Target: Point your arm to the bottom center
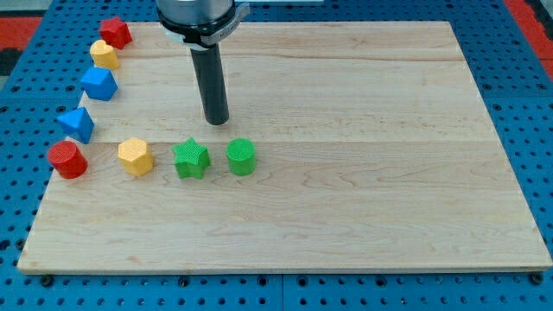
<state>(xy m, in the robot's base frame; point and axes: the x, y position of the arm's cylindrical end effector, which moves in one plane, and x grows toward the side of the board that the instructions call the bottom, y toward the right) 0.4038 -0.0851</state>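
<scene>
Tip parked up top, above the green pair

My tip (216, 120) sits just above the green star (191, 160) and green cylinder (241, 157); no jaws on this rod.

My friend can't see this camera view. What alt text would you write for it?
A dark rod's tip rests on a wooden board, just above a green star block and green cylinder. An arc of blocks curves along the view's left: red, yellow, two blue, a red cylinder, a yellow hexagon.
</scene>
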